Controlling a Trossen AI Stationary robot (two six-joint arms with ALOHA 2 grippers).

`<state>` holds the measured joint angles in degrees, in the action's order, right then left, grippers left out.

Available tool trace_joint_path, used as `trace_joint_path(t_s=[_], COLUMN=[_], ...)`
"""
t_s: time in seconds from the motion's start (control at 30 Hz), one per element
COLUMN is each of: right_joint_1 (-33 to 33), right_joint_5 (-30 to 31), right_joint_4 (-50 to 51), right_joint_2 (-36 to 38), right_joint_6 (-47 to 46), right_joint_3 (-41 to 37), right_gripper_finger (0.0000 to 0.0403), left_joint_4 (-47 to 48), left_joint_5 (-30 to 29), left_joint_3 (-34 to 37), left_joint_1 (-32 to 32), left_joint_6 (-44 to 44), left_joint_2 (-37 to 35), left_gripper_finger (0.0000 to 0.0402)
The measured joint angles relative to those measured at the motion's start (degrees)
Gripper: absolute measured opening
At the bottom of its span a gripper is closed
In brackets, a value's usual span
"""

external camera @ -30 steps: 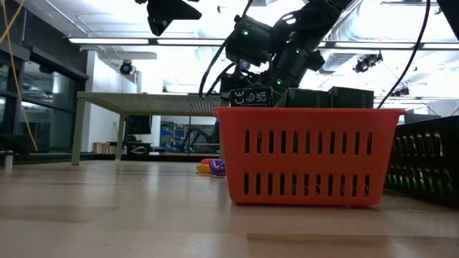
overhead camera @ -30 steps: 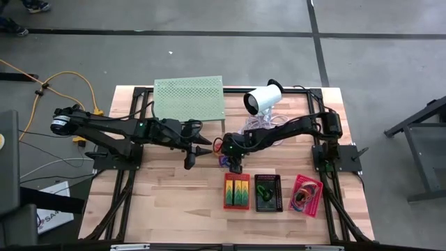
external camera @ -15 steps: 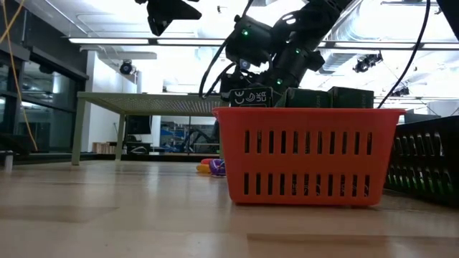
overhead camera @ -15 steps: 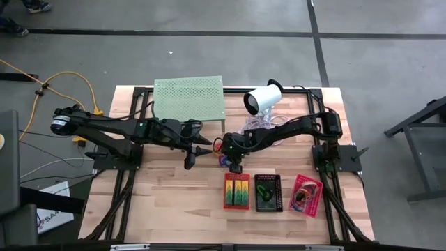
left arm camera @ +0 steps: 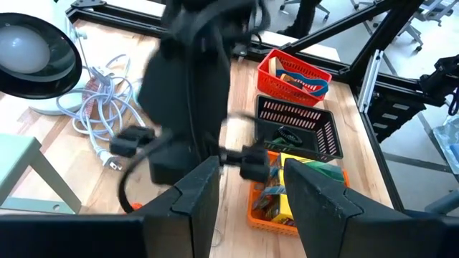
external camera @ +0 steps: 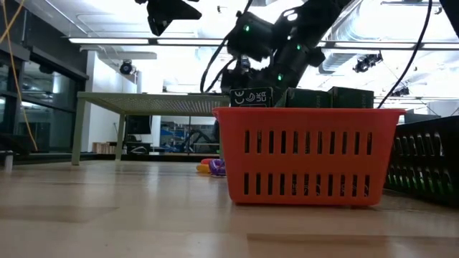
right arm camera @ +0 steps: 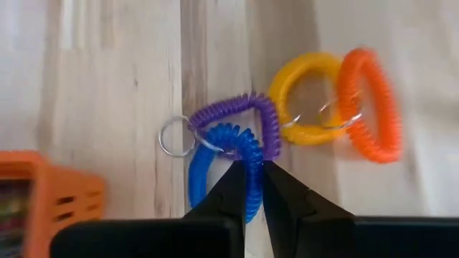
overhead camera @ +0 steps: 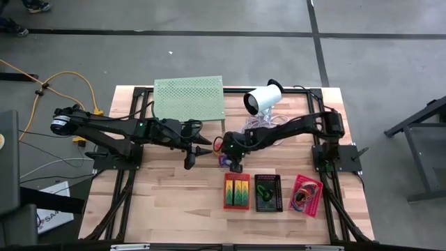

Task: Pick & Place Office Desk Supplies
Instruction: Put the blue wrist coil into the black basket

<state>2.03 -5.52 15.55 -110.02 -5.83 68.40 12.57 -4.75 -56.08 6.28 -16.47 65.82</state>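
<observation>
Right wrist view has the right gripper [right arm camera: 249, 188] pinched on the blue coil loop [right arm camera: 224, 159], looks lifted maybe, while left gripper [overhead camera: 197, 155] fingers sit apart mid-table.

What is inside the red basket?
The red basket holds green packs lying side by side, seen from above. Whatever lies under them is covered. At table height its slatted wall hides the contents.

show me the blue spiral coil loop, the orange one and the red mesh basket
blue spiral coil loop [right arm camera: 215, 147], right wrist view, its upper curve
orange spiral coil loop [right arm camera: 369, 104], right wrist view, its coiled band
red mesh basket [external camera: 305, 161], low view, its slotted front wall
</observation>
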Motion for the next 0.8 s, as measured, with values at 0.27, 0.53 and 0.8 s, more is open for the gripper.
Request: trace_joint_path(t_s=[0.27,0.53,0.8], right_joint_1=[1.5,0.5,-1.0], right_joint_5=[3.6,5.4,4.7], right_joint_4=[3.7,7.9,11.1], right_joint_2=[8.3,11.2,11.4], right_joint_6=[1.6,1.1,-4.6], right_joint_3=[0.1,-0.1,0.0], right_gripper_finger=[0.002,0.002,0.002], left_joint_4=[0.0,0.0,-0.2], left_joint_5=[0.0,0.0,0.0], left_joint_3=[0.0,0.0,0.0], left_joint_1=[0.0,0.0,0.0], left_joint_6=[0.0,0.0,0.0], left_joint_2=[0.0,0.0,0.0], left_gripper_finger=[0.0152,0.0152,0.0152])
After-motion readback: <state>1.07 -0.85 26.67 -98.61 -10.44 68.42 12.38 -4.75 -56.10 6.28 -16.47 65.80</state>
